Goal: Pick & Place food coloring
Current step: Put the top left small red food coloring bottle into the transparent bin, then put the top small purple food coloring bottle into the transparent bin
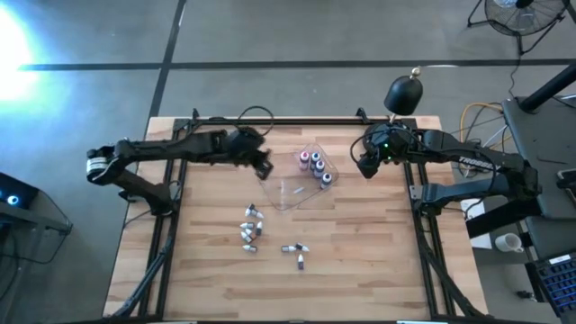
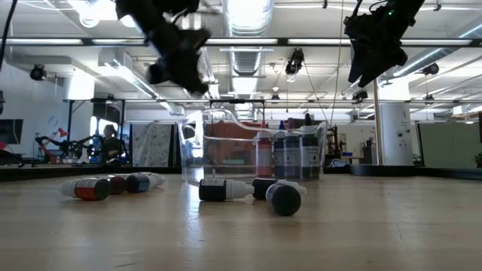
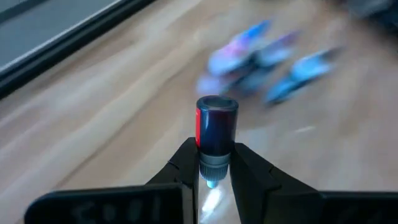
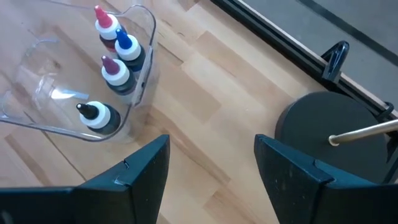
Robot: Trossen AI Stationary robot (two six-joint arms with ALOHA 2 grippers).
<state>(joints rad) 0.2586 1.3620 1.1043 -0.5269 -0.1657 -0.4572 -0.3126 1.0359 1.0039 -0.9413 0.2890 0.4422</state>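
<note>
left gripper (image 3: 214,177) pinches a dark bottle (image 3: 216,134), apparently cap-first, long axis forward | clear tray (image 1: 290,193) just right, nearer it | right gripper (image 4: 211,168) spread, idle

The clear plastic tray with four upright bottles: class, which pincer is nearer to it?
Left. The left pincer, shut on a dark red-labelled bottle, hangs at the clear plastic tray's edge; the open right pincer hangs off its other side, farther away.

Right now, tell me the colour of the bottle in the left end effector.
Dark bottle with a red label, clearest in the left wrist view.
</note>
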